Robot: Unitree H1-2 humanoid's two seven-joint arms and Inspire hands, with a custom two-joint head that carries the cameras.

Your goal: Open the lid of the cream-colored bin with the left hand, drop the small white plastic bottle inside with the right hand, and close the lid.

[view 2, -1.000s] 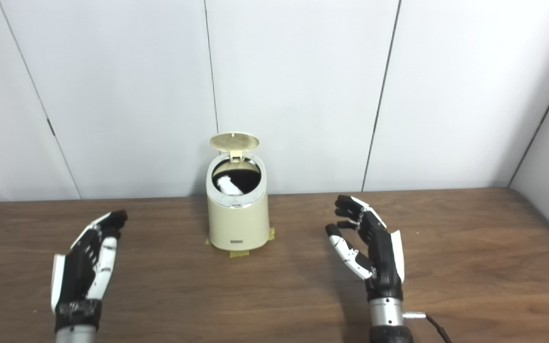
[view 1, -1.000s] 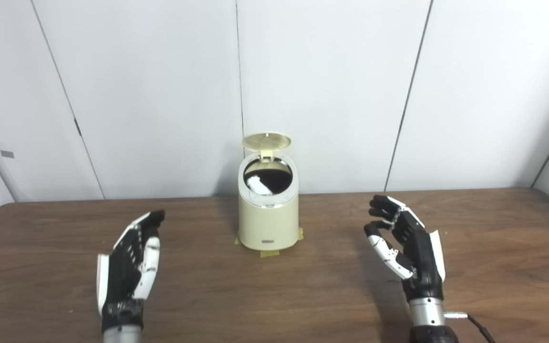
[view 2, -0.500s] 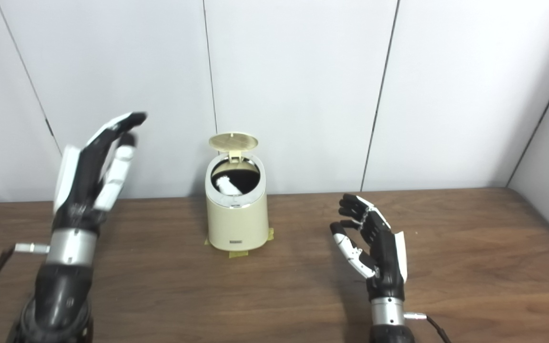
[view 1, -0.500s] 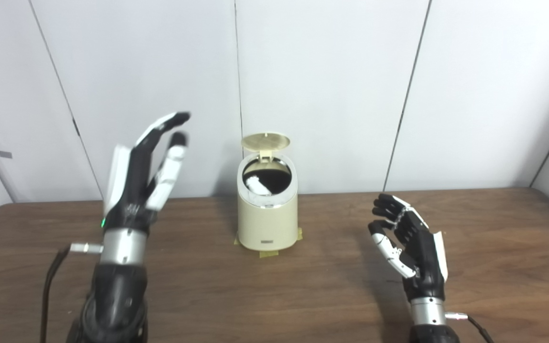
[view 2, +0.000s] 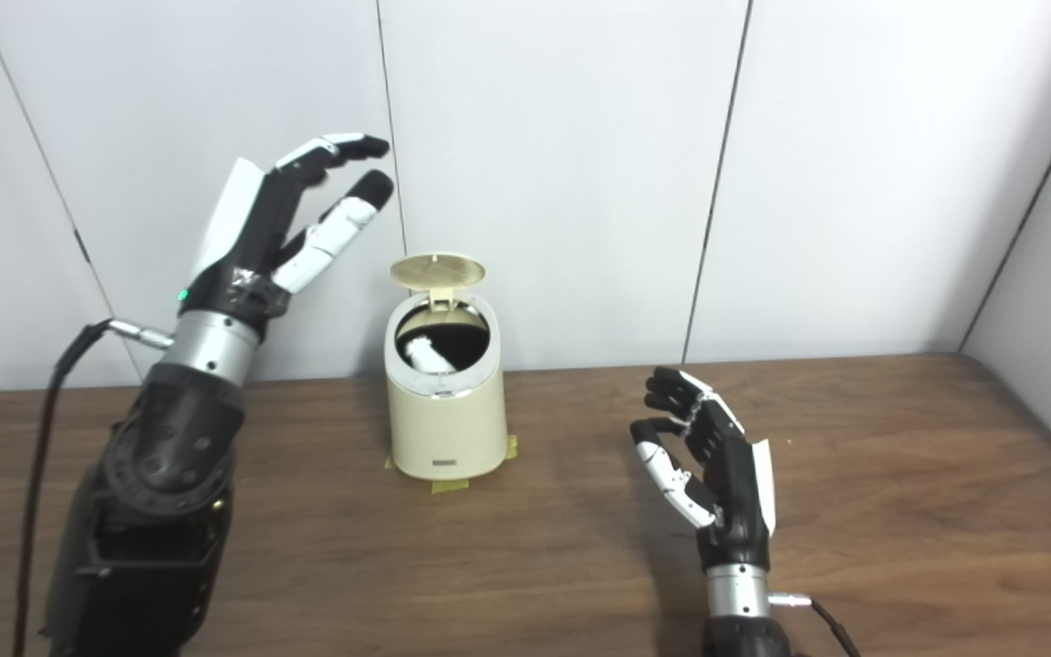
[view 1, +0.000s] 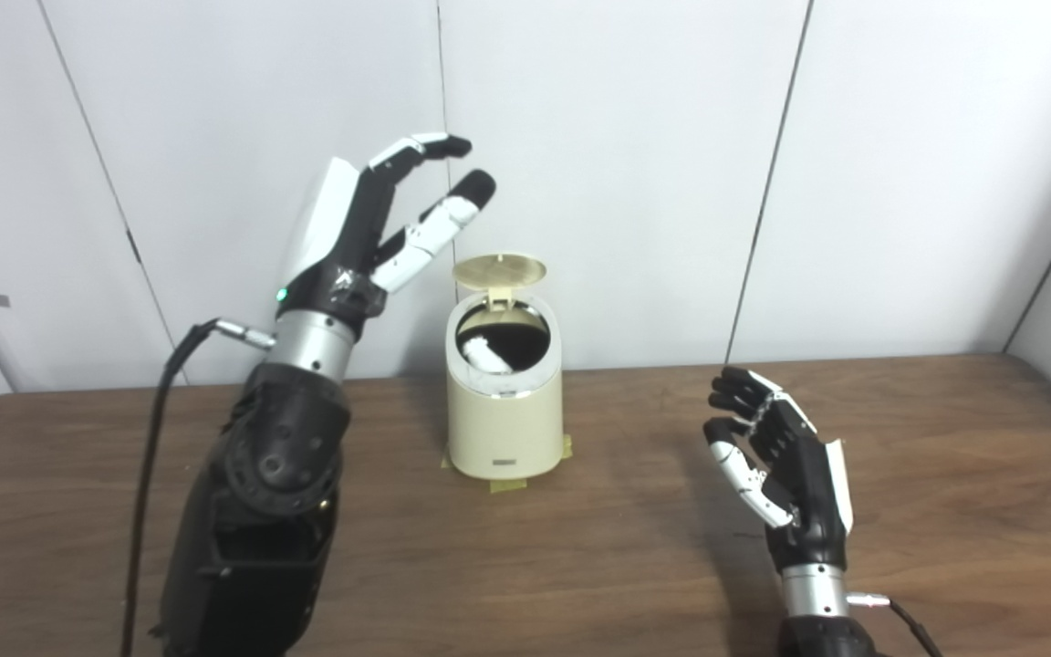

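Note:
The cream-colored bin (view 1: 504, 429) stands on the wooden table (view 1: 580, 566) near the wall, held by tape at its base. Its round lid (view 1: 499, 269) stands tipped up at the back. Inside the dark opening lies the small white bottle (view 1: 485, 355). My left hand (view 1: 370, 228) is raised high, up and to the left of the lid, open with fingers spread toward it and not touching it. My right hand (view 1: 785, 474) hovers low over the table to the right of the bin, open and holding nothing.
White wall panels (view 1: 626, 164) rise directly behind the bin. Yellow tape tabs (view 1: 509, 485) stick out at the bin's foot. A black cable (view 1: 147, 456) hangs from my left wrist.
My left arm has risen from the table and swung right toward the lid. The right hand has barely shifted. The view has tilted slightly.

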